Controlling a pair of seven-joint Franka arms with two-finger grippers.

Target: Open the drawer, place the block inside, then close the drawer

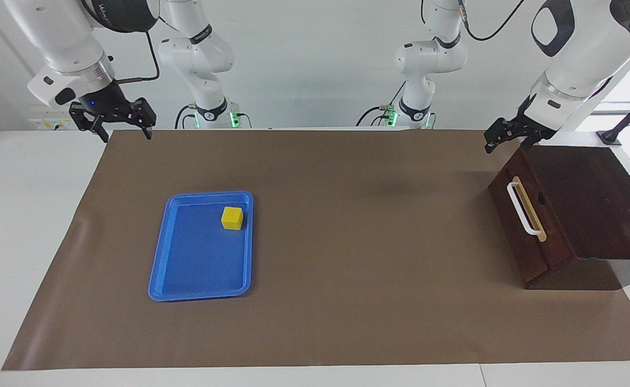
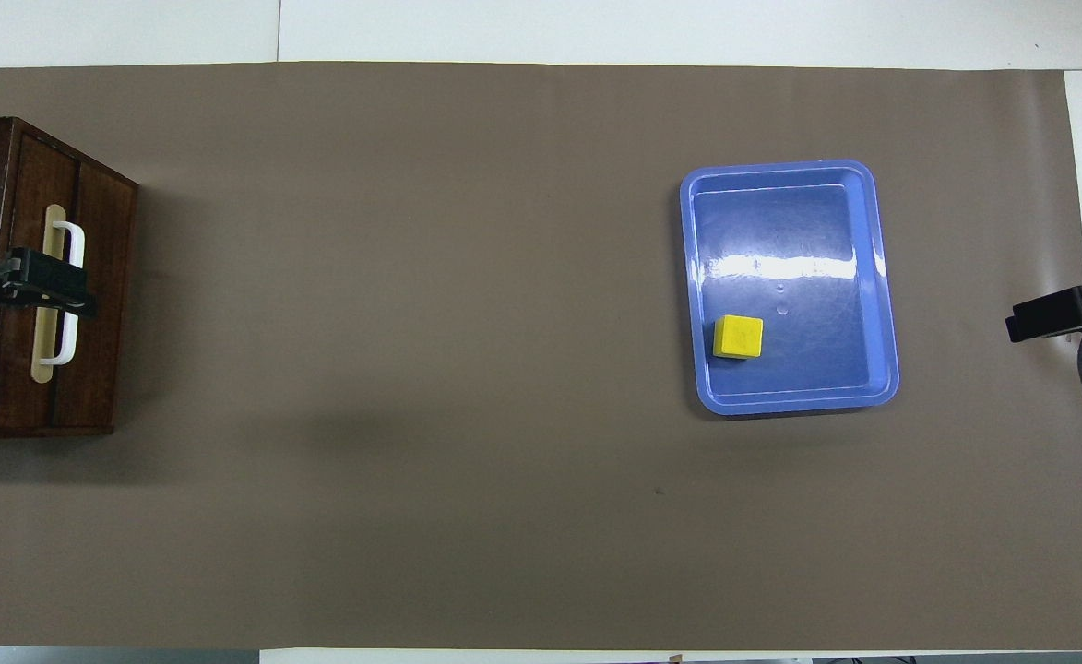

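Observation:
The drawer (image 1: 513, 231) is shut in the dark wooden cabinet (image 1: 588, 204) at the left arm's end of the table, its white bar handle (image 1: 524, 210) facing the table's middle. My left gripper (image 1: 500, 140) hangs in the air above the cabinet; in the overhead view the gripper (image 2: 59, 281) covers the handle (image 2: 68, 341). The yellow block (image 1: 232, 218) lies in a blue tray (image 1: 156, 263), at the tray's corner nearest the robots and the drawer (image 2: 98, 304). My right gripper (image 1: 125, 129) is open and empty, raised over the mat's edge near its base.
A brown mat (image 1: 347, 215) covers the table between the tray and the cabinet. The block also shows in the overhead view (image 2: 738, 337) inside the tray (image 2: 884, 277). The right gripper (image 2: 1043, 315) shows at that view's edge.

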